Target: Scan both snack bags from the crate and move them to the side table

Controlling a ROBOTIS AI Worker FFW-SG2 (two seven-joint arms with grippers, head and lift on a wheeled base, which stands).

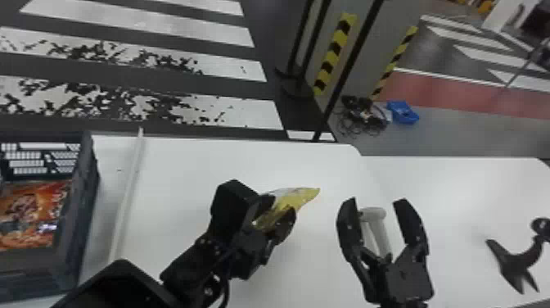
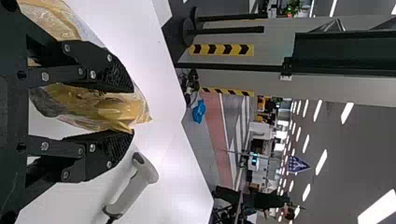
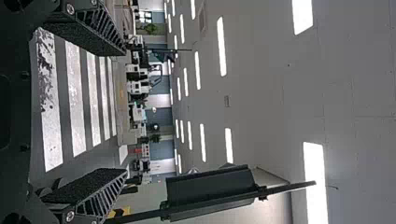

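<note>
Black and flat, the two fingers of the left gripper (image 1: 279, 208) are clamped on a yellow snack bag (image 1: 303, 195), which is held over a white table (image 1: 184, 164). Just to the right, the right gripper (image 1: 376, 202) is held empty, its fingers spread apart. A pale handheld scanner (image 1: 373, 214) is seen between those fingers in the head view. Farther right, a curved black stand (image 1: 516, 264) is placed. At the far left, an orange-red snack bag (image 1: 28, 209) is contained in a dark crate (image 1: 84, 217).
</note>
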